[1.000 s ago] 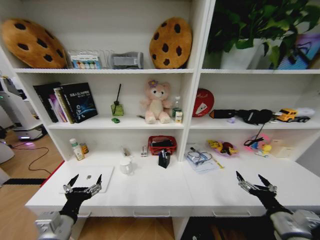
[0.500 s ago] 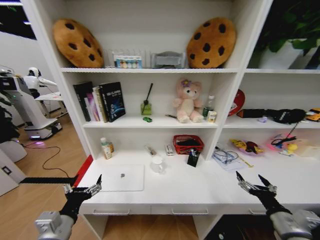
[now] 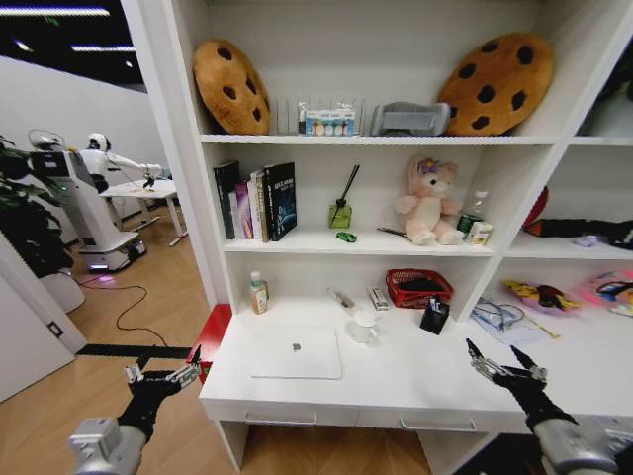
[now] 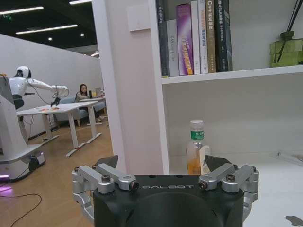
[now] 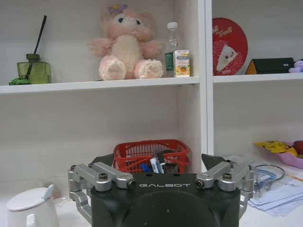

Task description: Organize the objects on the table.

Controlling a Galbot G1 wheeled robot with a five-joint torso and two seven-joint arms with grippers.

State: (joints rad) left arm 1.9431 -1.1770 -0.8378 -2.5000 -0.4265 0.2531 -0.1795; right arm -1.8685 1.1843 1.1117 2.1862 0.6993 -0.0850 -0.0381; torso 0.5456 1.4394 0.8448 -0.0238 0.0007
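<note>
On the long white desk top [image 3: 396, 371] lies one slim silver laptop [image 3: 296, 353], lid closed, near the left end. One small black box-shaped pen holder [image 3: 433, 316] stands farther right, in front of the red mesh basket [image 3: 418, 288]; its pens too small to count. One tiny green toy car [image 3: 346, 237] sits on the shelf above. Left gripper [image 3: 163, 368] hangs off the desk's left edge, fingers spread wide, empty. Right gripper [image 3: 502, 362] hovers over the desk's right front, also wide, empty; desk cut off rightward.

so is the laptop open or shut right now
Shut. The laptop lies flat on the table, lid down, its logo facing up, with no screen or keyboard visible.
</note>
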